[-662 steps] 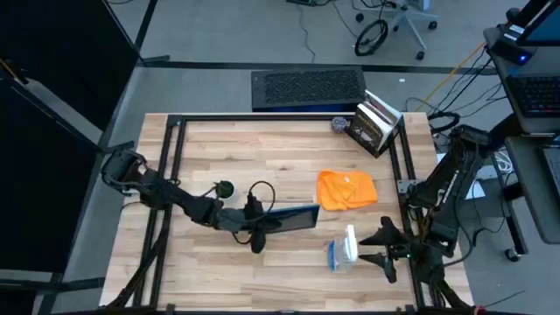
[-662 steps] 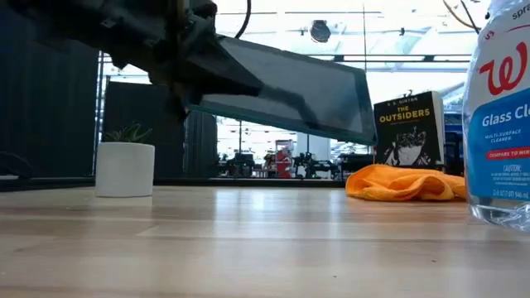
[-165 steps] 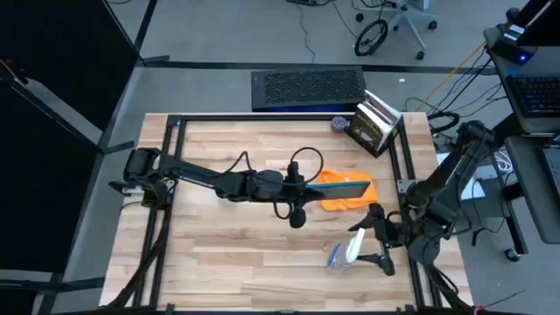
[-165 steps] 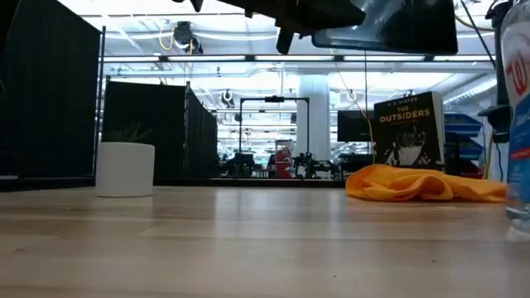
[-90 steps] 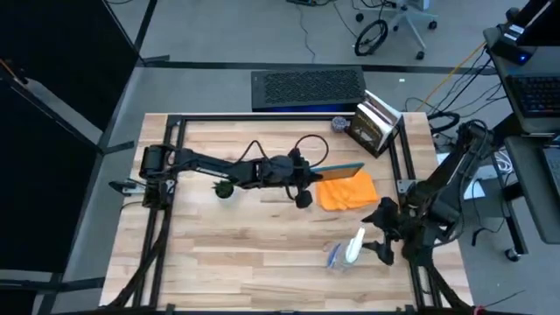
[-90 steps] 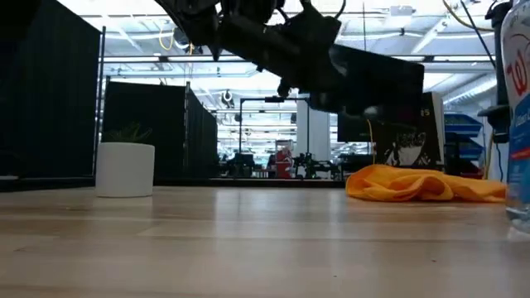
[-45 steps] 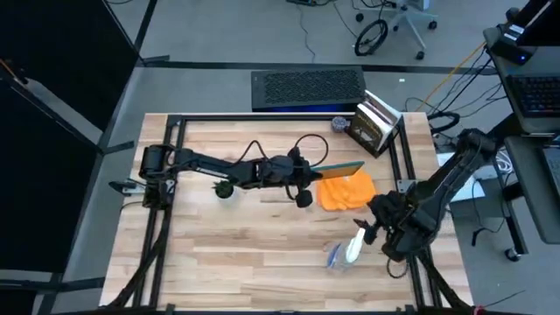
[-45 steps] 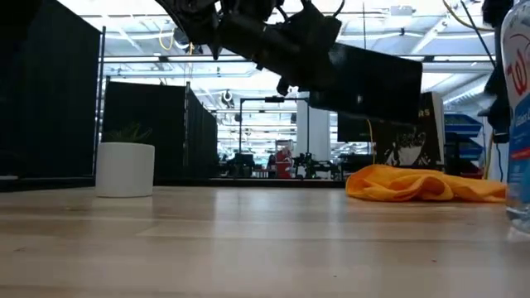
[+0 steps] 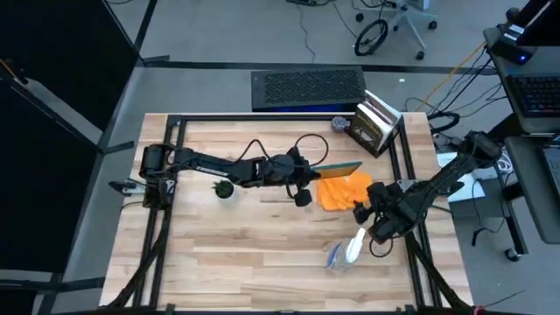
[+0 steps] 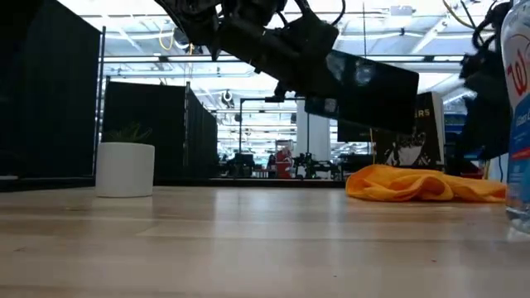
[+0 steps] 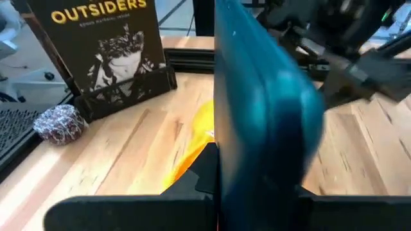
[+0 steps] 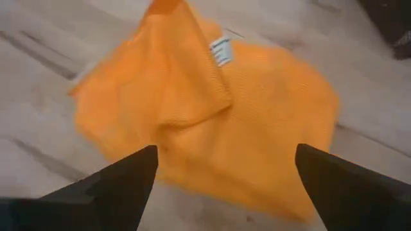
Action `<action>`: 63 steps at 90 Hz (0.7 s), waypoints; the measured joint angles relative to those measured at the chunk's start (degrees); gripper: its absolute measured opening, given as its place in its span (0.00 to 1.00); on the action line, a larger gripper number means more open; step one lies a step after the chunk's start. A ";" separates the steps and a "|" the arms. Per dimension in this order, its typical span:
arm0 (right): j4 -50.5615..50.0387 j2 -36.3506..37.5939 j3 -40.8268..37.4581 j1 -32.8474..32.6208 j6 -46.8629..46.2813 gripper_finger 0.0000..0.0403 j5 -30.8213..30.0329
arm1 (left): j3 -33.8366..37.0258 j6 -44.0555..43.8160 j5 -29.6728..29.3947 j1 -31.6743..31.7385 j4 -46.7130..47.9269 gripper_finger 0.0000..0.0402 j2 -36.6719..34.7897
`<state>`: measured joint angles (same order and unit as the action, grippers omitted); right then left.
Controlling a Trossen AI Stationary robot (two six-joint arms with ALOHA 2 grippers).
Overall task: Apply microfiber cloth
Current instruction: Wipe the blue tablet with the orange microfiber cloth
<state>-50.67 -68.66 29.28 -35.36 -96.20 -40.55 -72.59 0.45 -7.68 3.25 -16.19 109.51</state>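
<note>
1. High view: microfiber cloth (image 9: 344, 191) lies crumpled on the table (image 9: 245, 245), at 3 o'clock of centre.
2. Right end effector (image 12: 221, 186) is spread wide, empty, above the cloth; a raised fold should be pinched.
3. Left end effector (image 9: 308, 171) is clamped on the tablet (image 9: 337, 170).
4. Counted: one cloth, one tablet, one spray bottle (image 9: 348, 249), one book (image 9: 374, 124).

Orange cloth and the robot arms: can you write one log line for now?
left end effector: holds tablet aloft | right end effector: open, over microfiber cloth | cloth: lies crumpled on table

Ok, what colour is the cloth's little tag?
White, on the orange microfiber cloth; the tag shows best in the right wrist view.
</note>
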 joint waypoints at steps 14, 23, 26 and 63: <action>4.67 0.00 -3.55 4.41 4.26 0.87 -0.05 | 0.54 0.00 -0.02 0.13 0.37 0.02 0.00; 9.12 0.00 -5.85 6.85 8.04 0.87 0.00 | 0.54 0.00 -0.02 0.11 0.18 0.02 0.00; 11.19 0.00 -6.71 7.50 9.35 0.87 0.14 | 0.54 0.00 -0.02 0.11 0.21 0.02 0.00; 39.51 0.07 -15.24 6.00 17.98 0.87 1.99 | 0.53 -0.05 -0.02 0.11 -4.49 0.02 3.63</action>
<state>-11.16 -68.60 14.04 -29.36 -78.22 -38.56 -72.07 0.40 -7.70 3.36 -20.67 113.15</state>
